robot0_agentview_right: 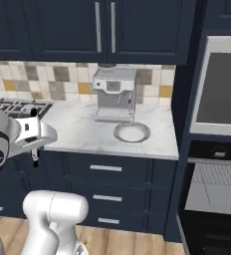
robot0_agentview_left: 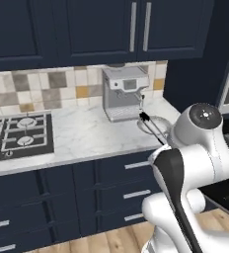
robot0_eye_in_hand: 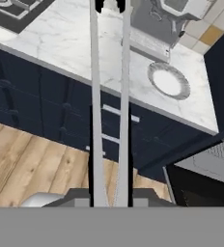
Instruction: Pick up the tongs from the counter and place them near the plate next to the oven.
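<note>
The tongs, two slim silver arms with black ends, run from my gripper up the hand view; the gripper is shut on them. Their black tips hang over the marble top, left of the plate. In the left base view the tongs stick out from behind my arm, with their tip above the plate. The plate lies in front of the coffee machine, just left of the oven. The sink counter is out of view.
A gas hob is set in the left of this marble top. Navy drawers run below it and navy wall cabinets hang above. The open oven door juts out low on the right, over the wooden floor.
</note>
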### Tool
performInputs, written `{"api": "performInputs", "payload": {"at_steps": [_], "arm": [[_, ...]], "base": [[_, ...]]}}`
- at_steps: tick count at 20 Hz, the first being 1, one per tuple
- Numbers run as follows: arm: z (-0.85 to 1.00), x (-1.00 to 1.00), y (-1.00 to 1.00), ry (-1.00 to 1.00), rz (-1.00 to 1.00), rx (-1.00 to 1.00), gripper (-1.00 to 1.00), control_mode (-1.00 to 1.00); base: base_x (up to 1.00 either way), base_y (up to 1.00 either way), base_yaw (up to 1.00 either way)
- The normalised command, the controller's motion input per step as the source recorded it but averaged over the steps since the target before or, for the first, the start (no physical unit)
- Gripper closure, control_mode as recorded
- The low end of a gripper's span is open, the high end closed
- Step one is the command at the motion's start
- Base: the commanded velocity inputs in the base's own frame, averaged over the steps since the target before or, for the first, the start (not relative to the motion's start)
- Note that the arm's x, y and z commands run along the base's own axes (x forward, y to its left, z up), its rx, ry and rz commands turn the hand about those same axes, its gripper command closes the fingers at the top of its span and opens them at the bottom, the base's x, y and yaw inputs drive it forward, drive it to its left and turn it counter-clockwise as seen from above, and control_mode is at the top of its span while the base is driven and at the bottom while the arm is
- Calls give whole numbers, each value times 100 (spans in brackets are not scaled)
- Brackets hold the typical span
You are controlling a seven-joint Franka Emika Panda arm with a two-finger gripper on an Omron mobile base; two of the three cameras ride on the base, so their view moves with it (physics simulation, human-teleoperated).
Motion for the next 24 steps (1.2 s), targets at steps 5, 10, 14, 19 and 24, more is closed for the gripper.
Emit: {"api": "performInputs", "payload": {"at_steps": [5,10,14,19,24], "arm": [[0,0,0,0,0,0,100,100],[0,0,0,0,0,0,100,100],[0,0,0,0,0,0,100,100],[0,0,0,0,0,0,100,100],[0,0,0,0,0,0,100,100]], "base": [[70,3,-29],[48,1,-11],[55,5,0],[81,0,0],[42,-7,5]]}}
